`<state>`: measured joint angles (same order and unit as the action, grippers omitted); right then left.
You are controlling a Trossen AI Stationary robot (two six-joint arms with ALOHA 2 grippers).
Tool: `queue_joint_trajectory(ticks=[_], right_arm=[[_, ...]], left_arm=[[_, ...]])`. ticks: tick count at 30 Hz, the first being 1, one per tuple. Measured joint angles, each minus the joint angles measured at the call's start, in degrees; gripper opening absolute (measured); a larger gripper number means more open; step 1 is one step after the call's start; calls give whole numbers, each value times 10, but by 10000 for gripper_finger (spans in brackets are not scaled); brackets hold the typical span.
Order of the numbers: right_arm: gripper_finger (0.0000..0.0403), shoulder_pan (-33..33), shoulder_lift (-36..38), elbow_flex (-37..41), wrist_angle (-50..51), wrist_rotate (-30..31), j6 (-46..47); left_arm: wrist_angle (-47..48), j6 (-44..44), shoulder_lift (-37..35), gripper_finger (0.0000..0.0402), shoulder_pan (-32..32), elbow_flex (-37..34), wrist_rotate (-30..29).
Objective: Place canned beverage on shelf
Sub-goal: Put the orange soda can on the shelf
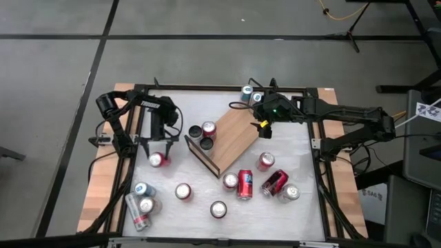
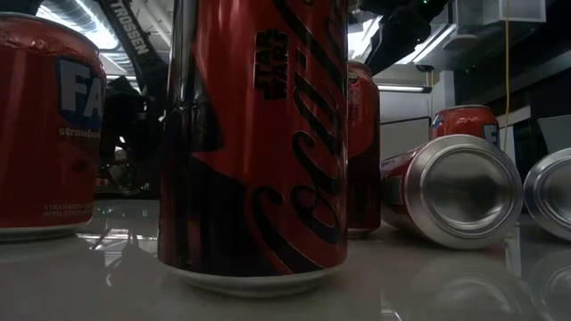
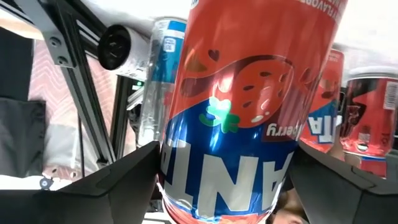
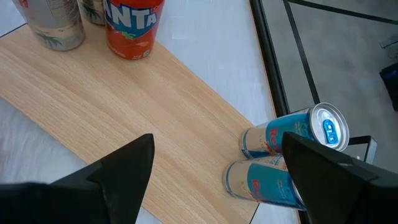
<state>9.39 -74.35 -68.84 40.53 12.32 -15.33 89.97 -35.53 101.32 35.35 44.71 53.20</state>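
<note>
Cans lie scattered over the white tabletop (image 1: 172, 210), most of them toward its near half. At the left, the left pincer (image 1: 159, 153) hangs over an upright strawberry Fanta can (image 1: 158, 160), its dark fingers (image 3: 118, 180) standing on either side of that can; the left wrist view shows the can (image 3: 249, 106) filling the space between them, but whether they press it or only flank it I cannot tell. Near the front left corner sit a blue-topped can (image 1: 141, 189) and a silver can (image 1: 137, 211) lying on its side.

Toward the middle, the shelf (image 1: 229, 136) lies at an angle on the tabletop, a light-wood board with a black wire rail at its lower end. Three upright cans stand on it at that end: two dark-topped ones (image 1: 195, 131) and a red Fanta can (image 1: 209, 129).

At the right, the right pincer (image 1: 264, 129) hovers over the upper end of the shelf with its jaws wide and nothing between them. Two slim blue-and-silver cans (image 4: 292, 140) stand on that end of the board. Below the shelf, a red can (image 1: 245, 184) and another red can (image 1: 274, 182) lie on their sides among several upright ones.
</note>
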Motion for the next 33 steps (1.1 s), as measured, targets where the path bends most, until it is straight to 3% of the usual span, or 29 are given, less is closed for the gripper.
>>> queue_joint_trajectory(ticks=[7, 14, 20, 27, 33], right_arm=[[342, 0, 0, 0, 0, 0, 0], [342, 0, 0, 0, 0, 0, 0], [342, 0, 0, 0, 0, 0, 0], [342, 0, 0, 0, 0, -25, 0], [342, 0, 0, 0, 0, -35, 0]], left_arm=[[-3, 1, 0, 328, 0, -2, -10], [-21, 1, 0, 326, 0, -2, -81], [-33, 6, 0, 326, 0, -2, -83], [-55, 70, 0, 341, 0, -1, -64], [-53, 57, 0, 339, -1, -2, -137]])
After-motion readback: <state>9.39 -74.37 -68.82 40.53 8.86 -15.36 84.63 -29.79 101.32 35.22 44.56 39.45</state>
